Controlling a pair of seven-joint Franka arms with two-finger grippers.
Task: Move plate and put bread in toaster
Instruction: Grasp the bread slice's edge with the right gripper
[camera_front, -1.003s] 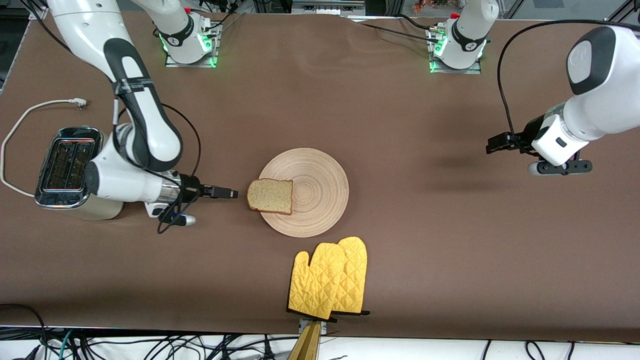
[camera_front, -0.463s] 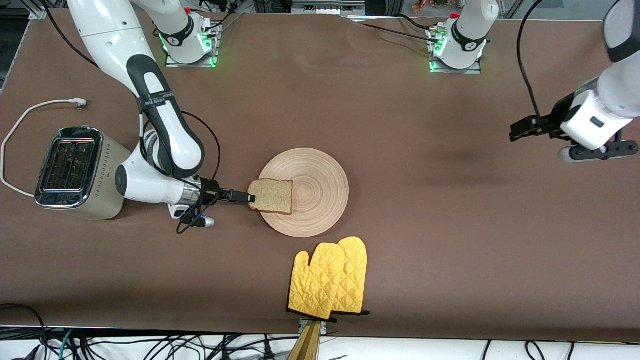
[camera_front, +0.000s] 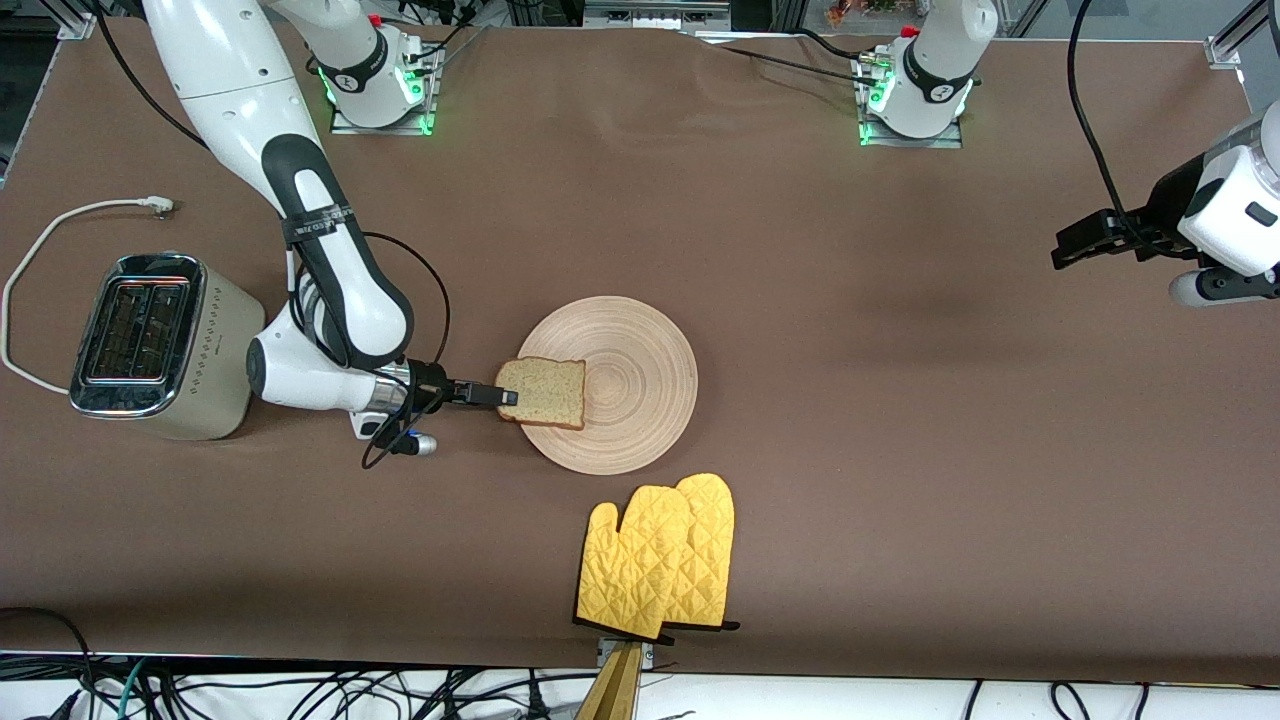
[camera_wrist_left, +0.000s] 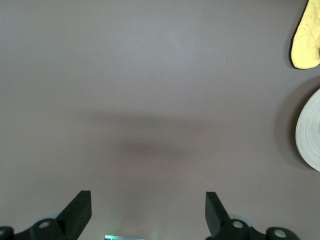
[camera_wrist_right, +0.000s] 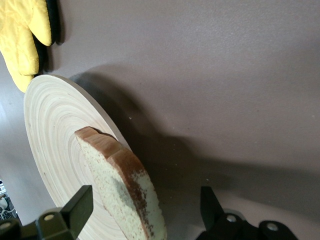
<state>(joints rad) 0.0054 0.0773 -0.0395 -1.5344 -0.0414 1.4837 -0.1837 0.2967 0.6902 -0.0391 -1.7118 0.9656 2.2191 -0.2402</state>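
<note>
The right gripper (camera_front: 505, 398) is set at the edge of the bread (camera_front: 541, 392), its fingers (camera_wrist_right: 75, 210) spread on either side of the slice without pinching it. The bread lies on the plate (camera_front: 640, 350), overhanging the rim toward the toaster (camera_front: 150, 345), which stands at the right arm's end of the table. A yellow oven mitt (camera_front: 660, 560) lies nearer the front camera. The left gripper (camera_front: 1075, 240) is held spread over bare table, waiting.
</note>
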